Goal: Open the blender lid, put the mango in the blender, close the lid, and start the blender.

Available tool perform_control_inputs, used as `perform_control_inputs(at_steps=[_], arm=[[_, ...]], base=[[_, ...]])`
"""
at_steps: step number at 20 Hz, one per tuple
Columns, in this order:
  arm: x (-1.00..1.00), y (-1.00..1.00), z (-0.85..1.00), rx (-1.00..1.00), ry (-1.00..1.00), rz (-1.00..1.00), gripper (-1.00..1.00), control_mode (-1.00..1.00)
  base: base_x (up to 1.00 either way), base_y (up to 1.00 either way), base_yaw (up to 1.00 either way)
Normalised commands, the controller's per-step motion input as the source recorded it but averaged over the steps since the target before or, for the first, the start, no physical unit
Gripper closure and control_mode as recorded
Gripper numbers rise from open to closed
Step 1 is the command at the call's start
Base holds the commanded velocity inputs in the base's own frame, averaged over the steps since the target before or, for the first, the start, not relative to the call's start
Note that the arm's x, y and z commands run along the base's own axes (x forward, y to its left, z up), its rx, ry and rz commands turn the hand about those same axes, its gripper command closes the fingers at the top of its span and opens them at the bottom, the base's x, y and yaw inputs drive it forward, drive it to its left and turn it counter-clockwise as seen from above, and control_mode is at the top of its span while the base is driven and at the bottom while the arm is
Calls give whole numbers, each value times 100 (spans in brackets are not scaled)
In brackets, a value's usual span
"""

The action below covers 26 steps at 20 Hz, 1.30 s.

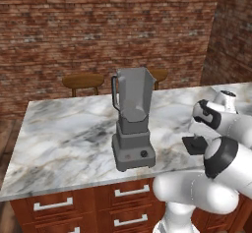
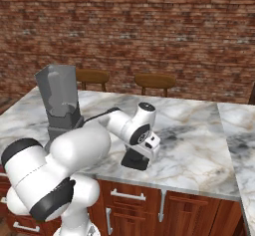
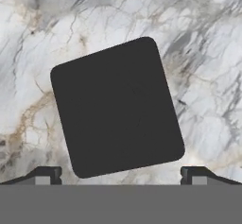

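Looking down my gripper [image 3: 118,175], fingers spread wide and empty, I see one flat, matte black square lid [image 3: 117,107] lying on veined marble counter [image 3: 203,53]. Farther off stands one grey blender [image 1: 132,121], its tapered jar uncapped; beyond, two round wooden stools [image 2: 155,82].

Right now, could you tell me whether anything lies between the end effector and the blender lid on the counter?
Nothing visible does. In the hand view the blender lid lies flat on the marble counter, directly ahead of the open end effector, with bare marble around it.
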Motion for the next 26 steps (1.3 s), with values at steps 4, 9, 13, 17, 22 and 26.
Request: perform_control_inputs(at_steps=[4, 9, 13, 17, 22, 26], arm=[[18, 26, -30, 0, 0, 14, -100, -100], [1, 2, -17, 0, 0, 8, -100, -100], [4, 3, -19, 0, 1, 8, -100, -100], [9, 0, -19, 0, 0, 5, -100, -100], [13, 0, -15, 0, 0, 5, -100, -100], [11, 0, -17, 0, 0, 5, -100, -100]], base=[[0, 0, 0], [0, 0, 0], [0, 0, 0], [0, 0, 0], [0, 0, 0], [0, 0, 0]])
